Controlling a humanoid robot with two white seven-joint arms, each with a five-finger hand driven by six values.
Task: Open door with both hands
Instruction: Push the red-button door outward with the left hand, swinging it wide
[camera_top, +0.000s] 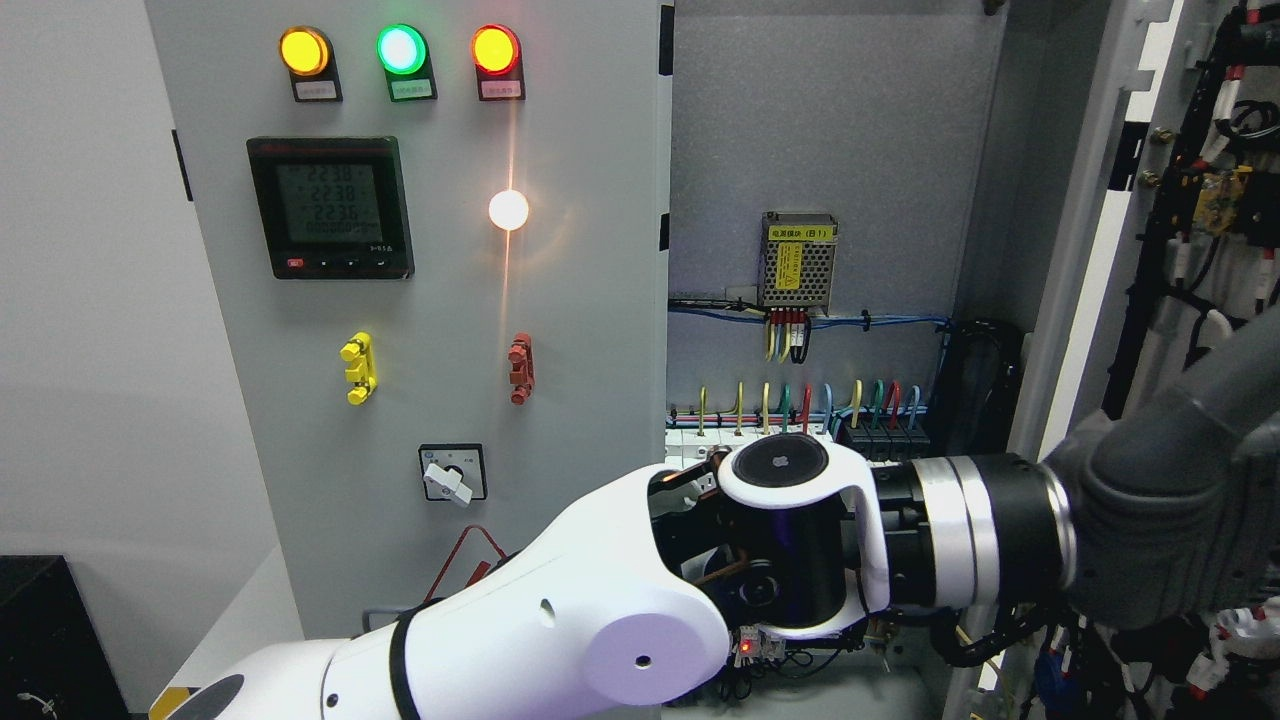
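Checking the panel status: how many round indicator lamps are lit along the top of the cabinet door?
3, in a row at the door's top: yellow lamp leftmost, green lamp in the middle, orange-red lamp rightmost. None looks hidden.

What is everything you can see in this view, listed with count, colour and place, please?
Indicator lamps: three, amber, green, orange-red, panel top.
Meter: one, black, below the lamps.
Rotary switch: one, white knob, lower panel.
Door: one, grey, swung open at right.
Power supply: one, metal with yellow label, cabinet back wall.
Terminal wires: many, mixed colours, mid cabinet.
Left arm: white, from lower left; hand hidden.
Right arm: not in view.
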